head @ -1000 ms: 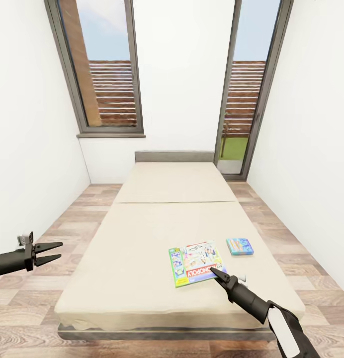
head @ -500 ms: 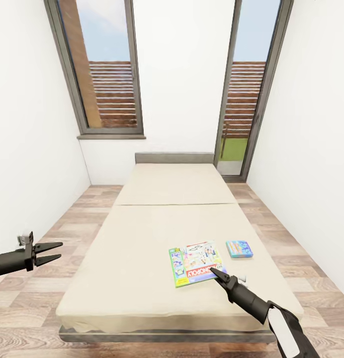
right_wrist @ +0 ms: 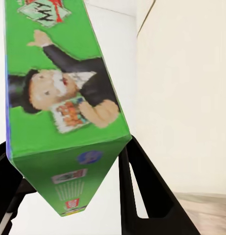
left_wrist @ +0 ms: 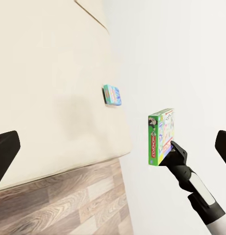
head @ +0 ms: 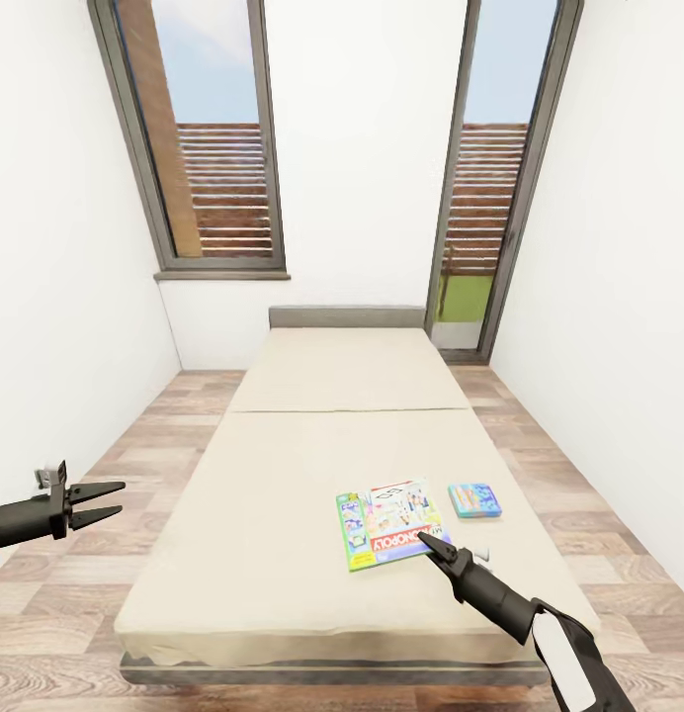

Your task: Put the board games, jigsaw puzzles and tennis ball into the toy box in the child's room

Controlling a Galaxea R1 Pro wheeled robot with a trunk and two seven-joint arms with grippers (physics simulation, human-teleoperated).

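Observation:
Two board games show over the beige bed (head: 283, 494). The bigger one, a green Monopoly box (head: 389, 522), is clamped at its corner by my right gripper (head: 428, 542) and held up off the mattress; the left wrist view shows this box (left_wrist: 161, 137) clear of the bed. Its green side (right_wrist: 59, 107) sits between the dark fingers (right_wrist: 142, 196) in the right wrist view. A small blue board game (head: 474, 500) lies flat on the mattress to its right, also seen as a small box (left_wrist: 113, 95). My left gripper (head: 110, 501) hangs open and empty over the floor left of the bed.
The bed runs away from me to a grey headboard (head: 347, 316) under a white wall between two tall windows (head: 209, 138). Wood-plank floor (head: 154, 435) lines both sides, with white walls close on the left and right.
The whole picture has shifted slightly, the bed and the small blue game sliding a little lower, so the camera moved. Both grippers keep their places and the Monopoly box stays held.

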